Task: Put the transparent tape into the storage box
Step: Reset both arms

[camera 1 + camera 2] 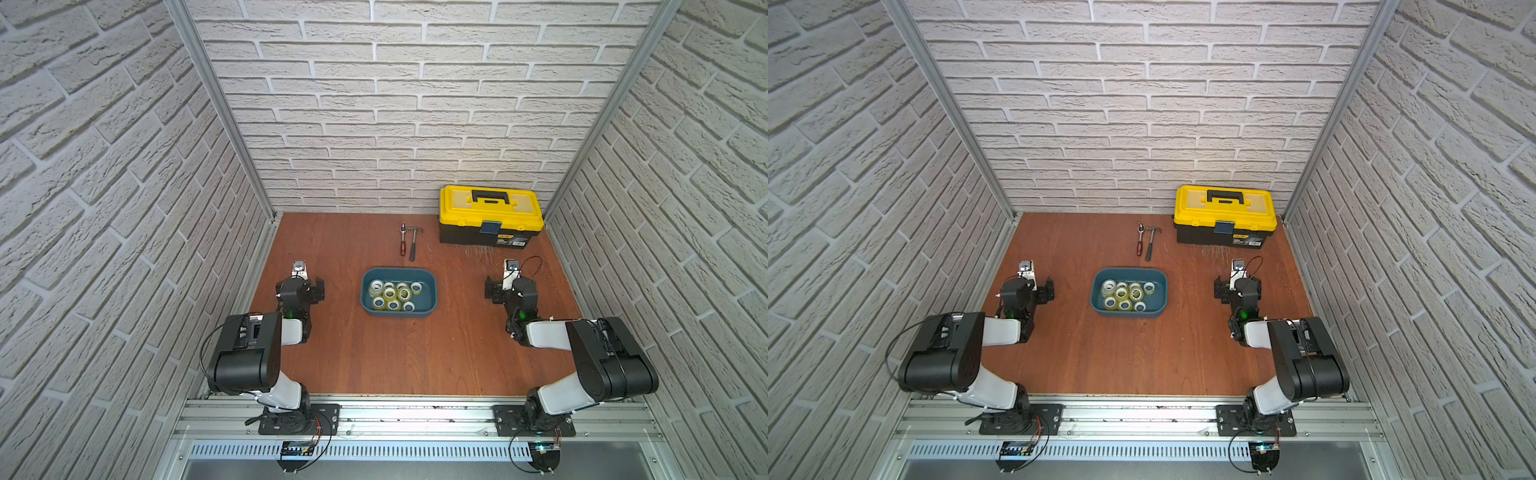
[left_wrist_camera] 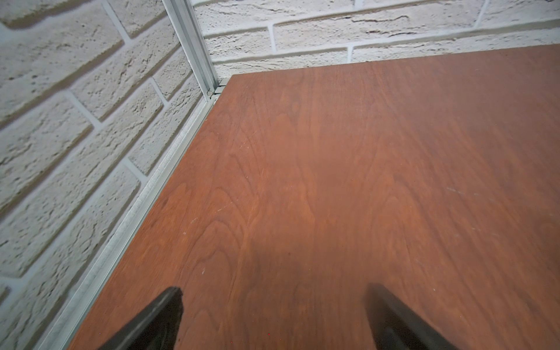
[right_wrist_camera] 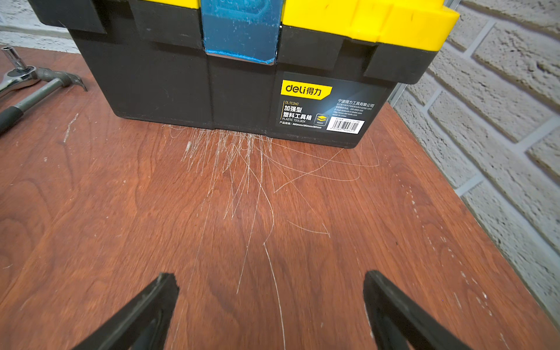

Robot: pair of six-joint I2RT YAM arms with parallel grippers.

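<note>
Teal storage box (image 1: 399,312), seemingly yellowish tape (image 1: 390,294)

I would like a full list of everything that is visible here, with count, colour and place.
tape rolls: about nine, clear yellowish, in the box
box: one, teal, table middle
toolbox: one, yellow lid, black body, back right
ratchet: one, silver, red-black grip, left of toolbox
hammer: one, grey, black grip, beside ratchet
table: one, red-brown, under all
left tool: one, black, open, left of box
right tool: one, black, open, right of box, facing toolbox
</note>
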